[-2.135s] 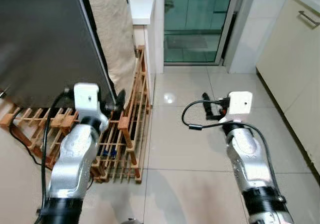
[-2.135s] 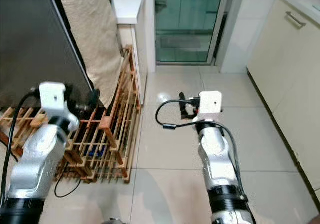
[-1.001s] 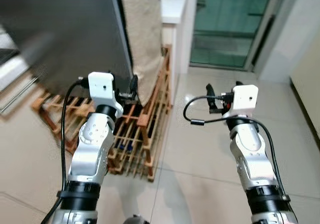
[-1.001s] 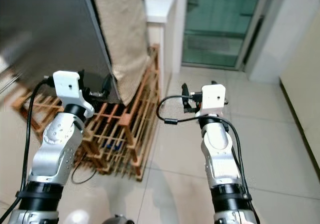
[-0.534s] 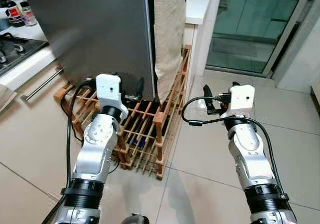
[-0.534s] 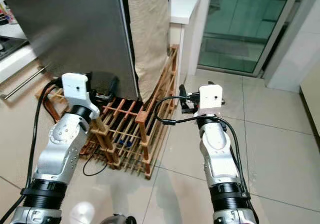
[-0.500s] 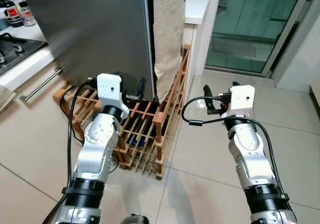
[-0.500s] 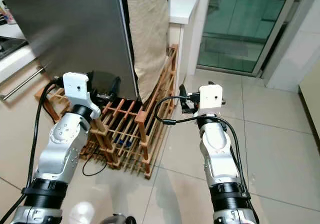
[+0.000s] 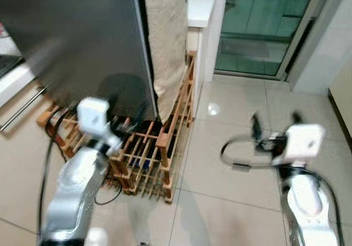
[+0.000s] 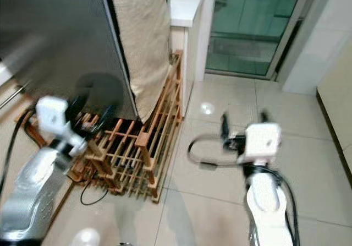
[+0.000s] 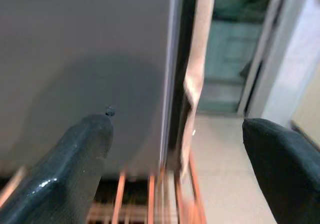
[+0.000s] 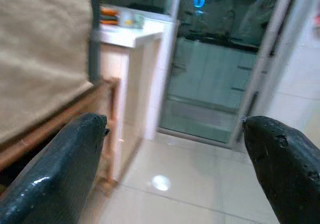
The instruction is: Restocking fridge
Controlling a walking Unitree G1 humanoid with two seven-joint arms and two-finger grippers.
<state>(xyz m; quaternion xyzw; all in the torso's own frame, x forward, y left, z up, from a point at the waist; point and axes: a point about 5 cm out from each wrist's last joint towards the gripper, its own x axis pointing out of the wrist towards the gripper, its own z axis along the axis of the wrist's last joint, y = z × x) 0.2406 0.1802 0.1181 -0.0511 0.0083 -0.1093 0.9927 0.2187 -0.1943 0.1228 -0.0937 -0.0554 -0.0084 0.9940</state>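
The grey steel fridge [image 9: 77, 42] stands at the left, its door shut; a beige cloth [image 9: 165, 37] hangs down its right side. My left gripper [image 10: 102, 116] is held low in front of the fridge's bottom corner, blurred, open and empty. In the left wrist view its fingers [image 11: 75, 164] stand wide apart, facing the fridge door [image 11: 85, 58] and the cloth [image 11: 197, 58]. My right gripper [image 9: 275, 122] hovers over the floor tiles, open and empty. The right wrist view looks past the spread fingers [image 12: 55, 164] at the glass door [image 12: 210, 83].
A wooden slatted rack [image 9: 159, 141] with cables lies on the floor under and beside the fridge. A white counter [image 9: 202, 4] stands behind it. A green glass door [image 9: 258, 26] is ahead, cream cabinets [image 9: 344, 97] at right, a kitchen counter [image 9: 14, 75] at left. Tiled floor [image 9: 231, 163] lies between.
The whole picture has shifted and blurred, so the camera moved. Both arms now sit lower and wider apart in view, the right one further right. Both grippers stay open and empty.
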